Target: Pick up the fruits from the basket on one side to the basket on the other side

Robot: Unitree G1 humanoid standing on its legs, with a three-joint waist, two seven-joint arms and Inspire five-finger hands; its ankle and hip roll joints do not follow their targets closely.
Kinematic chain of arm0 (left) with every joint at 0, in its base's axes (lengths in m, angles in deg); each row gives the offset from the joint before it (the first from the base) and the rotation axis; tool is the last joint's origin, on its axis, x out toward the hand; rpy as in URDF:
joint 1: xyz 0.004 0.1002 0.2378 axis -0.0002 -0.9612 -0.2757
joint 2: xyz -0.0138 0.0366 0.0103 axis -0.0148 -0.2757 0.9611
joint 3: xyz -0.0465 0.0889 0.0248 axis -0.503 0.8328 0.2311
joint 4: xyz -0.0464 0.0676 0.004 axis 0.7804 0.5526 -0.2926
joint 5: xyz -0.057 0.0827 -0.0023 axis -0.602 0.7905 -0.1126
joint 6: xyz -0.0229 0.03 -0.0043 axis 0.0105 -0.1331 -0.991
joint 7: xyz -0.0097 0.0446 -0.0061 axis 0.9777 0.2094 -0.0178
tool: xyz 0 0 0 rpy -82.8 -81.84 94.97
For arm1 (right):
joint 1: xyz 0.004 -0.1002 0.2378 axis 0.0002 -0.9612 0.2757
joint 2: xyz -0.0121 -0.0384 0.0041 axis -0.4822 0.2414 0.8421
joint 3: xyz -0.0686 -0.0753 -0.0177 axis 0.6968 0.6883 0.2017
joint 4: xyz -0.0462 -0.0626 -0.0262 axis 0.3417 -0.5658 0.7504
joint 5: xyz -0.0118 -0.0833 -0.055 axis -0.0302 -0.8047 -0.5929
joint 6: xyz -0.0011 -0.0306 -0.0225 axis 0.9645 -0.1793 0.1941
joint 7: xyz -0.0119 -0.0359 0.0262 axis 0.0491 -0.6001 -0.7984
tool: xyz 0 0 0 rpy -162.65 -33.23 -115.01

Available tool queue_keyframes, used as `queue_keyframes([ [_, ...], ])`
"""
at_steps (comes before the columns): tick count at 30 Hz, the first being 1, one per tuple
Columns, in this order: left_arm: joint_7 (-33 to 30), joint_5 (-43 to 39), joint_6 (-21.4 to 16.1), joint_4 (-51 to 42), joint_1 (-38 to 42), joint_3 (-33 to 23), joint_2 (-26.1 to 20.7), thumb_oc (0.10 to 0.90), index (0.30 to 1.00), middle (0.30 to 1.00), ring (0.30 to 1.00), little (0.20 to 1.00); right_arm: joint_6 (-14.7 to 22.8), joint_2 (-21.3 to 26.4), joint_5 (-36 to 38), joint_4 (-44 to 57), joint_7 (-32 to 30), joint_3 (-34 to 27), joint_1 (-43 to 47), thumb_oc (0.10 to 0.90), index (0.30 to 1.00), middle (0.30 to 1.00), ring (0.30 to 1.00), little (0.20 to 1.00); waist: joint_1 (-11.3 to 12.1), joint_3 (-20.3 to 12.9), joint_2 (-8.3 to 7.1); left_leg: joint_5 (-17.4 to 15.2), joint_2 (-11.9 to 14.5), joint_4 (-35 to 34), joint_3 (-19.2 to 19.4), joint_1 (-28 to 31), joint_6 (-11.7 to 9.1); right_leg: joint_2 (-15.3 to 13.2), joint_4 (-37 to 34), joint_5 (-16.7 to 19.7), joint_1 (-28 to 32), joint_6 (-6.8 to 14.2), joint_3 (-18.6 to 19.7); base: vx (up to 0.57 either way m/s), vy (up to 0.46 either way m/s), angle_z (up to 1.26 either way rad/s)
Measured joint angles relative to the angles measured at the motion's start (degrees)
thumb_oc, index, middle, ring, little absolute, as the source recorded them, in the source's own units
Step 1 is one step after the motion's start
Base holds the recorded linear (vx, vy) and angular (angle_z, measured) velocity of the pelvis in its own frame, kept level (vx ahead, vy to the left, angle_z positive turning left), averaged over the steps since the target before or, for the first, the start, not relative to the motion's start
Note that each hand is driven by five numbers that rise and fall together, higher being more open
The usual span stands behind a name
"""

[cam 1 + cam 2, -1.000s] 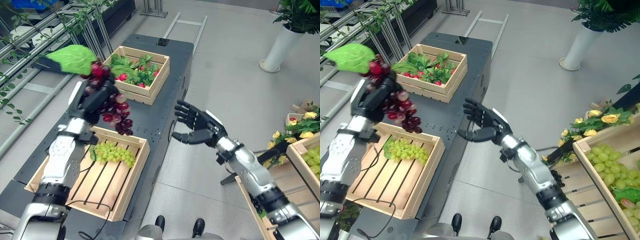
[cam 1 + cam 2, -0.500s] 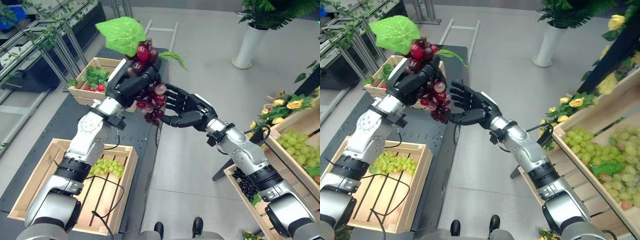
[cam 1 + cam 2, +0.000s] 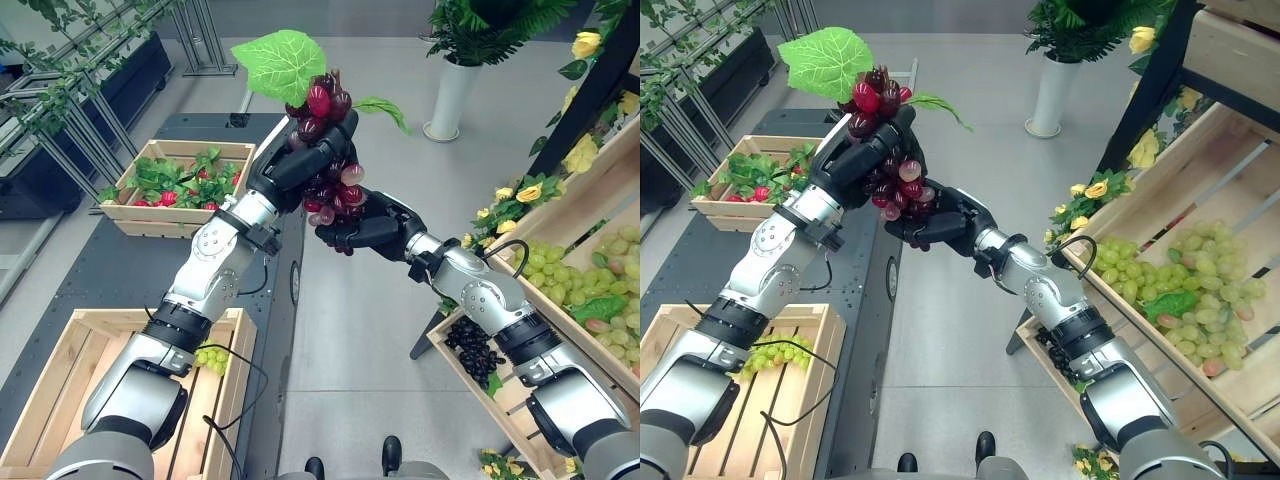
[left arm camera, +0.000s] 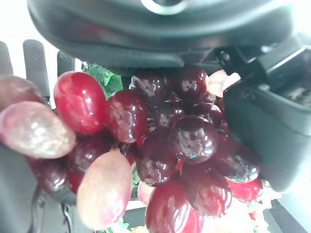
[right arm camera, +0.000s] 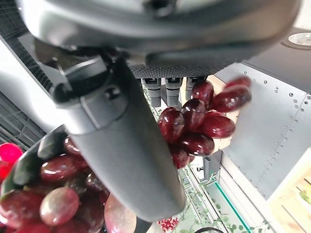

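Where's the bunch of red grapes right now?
The red grapes are up in mid-air between the two sides, gripped in the left hand, with the right hand cupped against their lower end, above the floor beside the dark table.

Grey floor, white planter

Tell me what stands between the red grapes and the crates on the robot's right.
The right hand and forearm do. The left hand holds the red grapes in the air, with the right hand under them; that hand and its forearm lie between them and the right crates.
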Motion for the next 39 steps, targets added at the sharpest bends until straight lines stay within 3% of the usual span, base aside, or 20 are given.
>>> queue_keyframes([
  [9,0.5,4.1,0.0,4.4,5.2,2.8,0.0,0.400,0.300,0.300,0.300,0.300,0.0,0.1,1.3,-1.7,-1.1,0.0,3.0,0.800,0.900,0.900,0.900,0.900,-0.1,-0.5,0.83,0.1,0.1,-0.1,0.1,0.1,-0.1,0.1,0.0,0.2,0.0,-0.1,0.1,0.00,0.000,0.00],
  [23,1.6,4.2,0.0,8.3,5.4,3.1,1.6,0.400,0.300,0.300,0.300,0.300,0.0,-0.1,3.5,-2.6,-1.0,0.4,3.0,0.800,0.900,0.900,0.900,0.900,0.1,-0.6,1.00,0.1,0.1,-0.1,0.1,0.1,-0.1,0.1,0.0,0.2,0.0,-0.1,0.1,0.00,0.000,0.00],
  [24,1.6,4.2,0.0,8.8,5.6,3.1,2.1,0.400,0.300,0.300,0.300,0.300,0.0,-0.1,3.9,-2.8,-1.0,0.4,3.0,0.648,0.672,0.672,0.672,0.672,0.2,-0.6,1.00,0.1,0.1,-0.1,0.1,0.1,-0.1,0.1,0.0,0.2,0.0,-0.1,0.1,0.00,0.000,0.00],
  [25,1.5,4.2,0.0,8.9,5.6,3.1,2.2,0.400,0.300,0.300,0.300,0.300,0.0,-0.2,4.4,-2.9,-1.0,0.4,3.0,0.441,0.361,0.361,0.361,0.361,0.2,-0.6,1.00,0.1,0.1,-0.1,0.1,0.1,-0.1,0.1,0.0,0.2,0.1,-0.1,0.1,0.00,0.000,0.00],
  [26,1.4,4.2,0.0,8.9,5.6,3.1,2.3,0.400,0.300,0.300,0.300,0.300,0.0,-0.2,5.3,-3.2,-1.0,0.7,3.0,0.400,0.300,0.300,0.300,0.300,0.2,-0.6,1.00,0.1,0.1,-0.1,0.1,0.1,-0.1,0.1,0.0,0.2,0.1,-0.1,0.1,0.00,0.000,0.00],
  [36,1.4,4.2,-0.5,10.8,7.1,3.1,4.8,0.400,0.300,0.300,0.300,0.300,0.0,-2.6,6.5,-5.1,-2.3,1.8,3.0,0.400,0.300,0.300,0.300,0.300,0.3,-0.6,1.01,0.1,0.2,-0.1,0.1,0.6,-0.1,0.2,0.0,0.2,0.5,-0.1,0.4,0.00,0.000,0.00],
  [37,1.3,4.2,-0.7,10.6,7.1,3.1,5.0,0.513,0.469,0.469,0.469,0.469,0.0,-2.8,7.5,-5.5,-2.3,1.8,3.0,0.400,0.300,0.300,0.300,0.300,0.3,-0.6,1.01,0.1,0.2,-0.1,0.1,0.6,-0.1,0.2,0.0,0.2,0.5,-0.1,0.5,0.00,0.000,0.00],
  [38,1.2,4.2,-0.7,10.6,7.1,3.1,5.1,0.513,0.469,0.469,0.469,0.469,0.0,-2.9,7.5,-5.5,-2.3,1.8,3.0,0.400,0.300,0.300,0.300,0.300,0.2,-0.6,1.01,0.1,0.2,-0.1,0.1,0.7,-0.1,0.3,0.0,0.2,0.5,-0.1,0.6,-0.01,0.001,-0.06],
  [39,1.0,4.2,-0.7,10.6,7.1,3.1,5.2,0.800,0.900,0.900,0.900,0.900,0.1,-3.0,7.5,-5.8,-2.3,1.8,3.0,0.400,0.300,0.300,0.300,0.300,0.2,-0.6,1.01,0.1,0.2,-0.2,0.3,0.8,-0.1,0.3,0.0,0.2,0.5,-0.1,0.8,-0.01,-0.002,-0.06],
])
